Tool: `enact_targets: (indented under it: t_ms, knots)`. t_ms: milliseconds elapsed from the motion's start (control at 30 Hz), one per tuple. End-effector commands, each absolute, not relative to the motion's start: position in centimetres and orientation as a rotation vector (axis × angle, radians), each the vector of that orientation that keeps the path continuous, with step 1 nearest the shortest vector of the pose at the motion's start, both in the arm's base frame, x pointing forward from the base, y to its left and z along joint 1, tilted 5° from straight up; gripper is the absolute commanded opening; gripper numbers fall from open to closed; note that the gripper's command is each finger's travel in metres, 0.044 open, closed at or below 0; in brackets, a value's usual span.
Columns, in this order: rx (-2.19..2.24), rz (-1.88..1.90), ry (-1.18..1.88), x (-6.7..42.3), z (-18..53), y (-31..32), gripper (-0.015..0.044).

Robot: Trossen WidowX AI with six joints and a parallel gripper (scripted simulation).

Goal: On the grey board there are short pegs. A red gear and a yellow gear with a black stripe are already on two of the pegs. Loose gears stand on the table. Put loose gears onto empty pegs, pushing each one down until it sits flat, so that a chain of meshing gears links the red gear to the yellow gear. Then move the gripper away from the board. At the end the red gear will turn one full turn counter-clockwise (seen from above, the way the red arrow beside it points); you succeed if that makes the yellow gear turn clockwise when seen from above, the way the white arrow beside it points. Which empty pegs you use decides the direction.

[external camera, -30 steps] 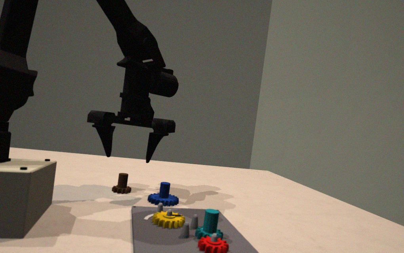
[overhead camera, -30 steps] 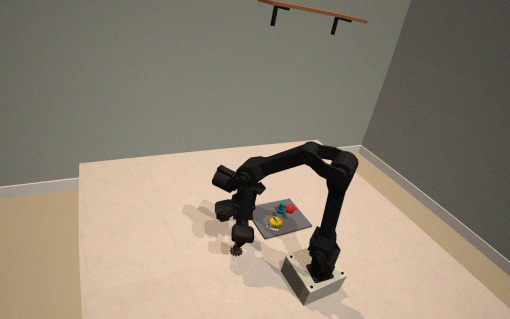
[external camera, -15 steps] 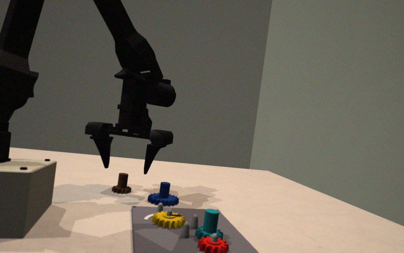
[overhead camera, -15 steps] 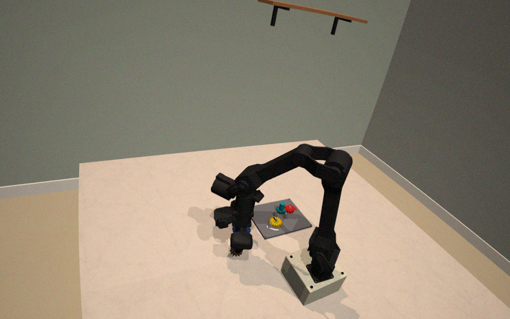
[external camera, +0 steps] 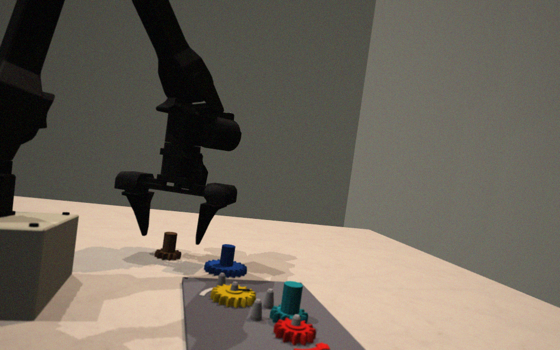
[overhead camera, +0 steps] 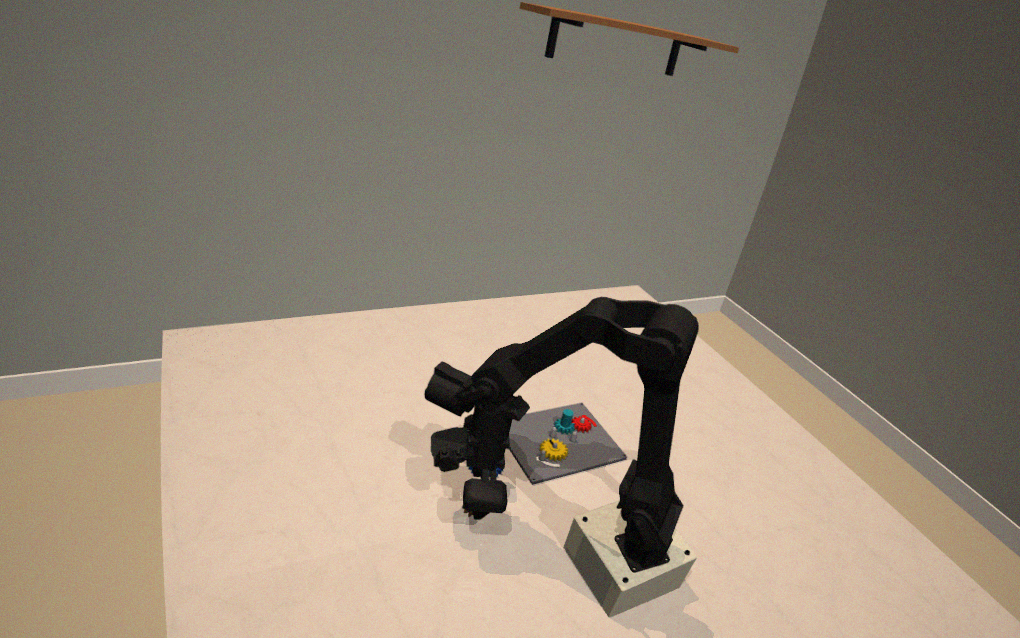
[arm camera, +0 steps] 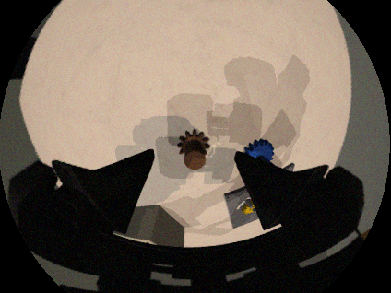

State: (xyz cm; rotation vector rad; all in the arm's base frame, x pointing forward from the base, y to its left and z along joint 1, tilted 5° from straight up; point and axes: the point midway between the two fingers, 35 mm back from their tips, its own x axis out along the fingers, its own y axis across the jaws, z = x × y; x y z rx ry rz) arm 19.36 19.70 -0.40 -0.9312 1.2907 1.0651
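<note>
My gripper (external camera: 171, 239) (arm camera: 195, 154) is open and empty, its fingertips high on either side of the brown gear (external camera: 168, 252) (arm camera: 194, 144), which stands upright on the table. The arm hides that gear in the top view. The blue gear (external camera: 227, 255) (arm camera: 260, 148) stands on the table beyond the board edge. On the grey board (overhead camera: 601, 452) (external camera: 214, 329) (arm camera: 234, 217), the teal gear (overhead camera: 567, 418) (external camera: 291, 298) sits beside the red gear (overhead camera: 582, 423) (external camera: 294, 332). The yellow gear (overhead camera: 554, 452) (external camera: 233, 298) (arm camera: 248, 210) is apart from them. Empty pegs include one peg (external camera: 256, 310) and another (external camera: 269, 299) between teal and yellow.
A further empty peg (external camera: 221, 278) stands behind the yellow gear in the exterior view. The pale base block (overhead camera: 601, 560) (external camera: 33, 264) (arm camera: 159, 226) carries the arm. A wall shelf (overhead camera: 628, 27) hangs far behind the table.
</note>
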Motion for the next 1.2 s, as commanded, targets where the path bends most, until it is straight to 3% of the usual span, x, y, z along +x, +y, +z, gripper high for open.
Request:
enact_targets:
  t_ms: [0,400,667,1167]
  knots:
    - [-0.925,1.063,1.297,19.3,-0.5,19.7,0.0387]
    - [-0.925,1.063,1.297,19.3,-0.5,19.7,0.0072]
    - [-0.925,1.063,1.297,19.3,-0.5,19.7,0.0]
    - [-0.926,1.063,1.296,20.2,2.7,20.0,0.0]
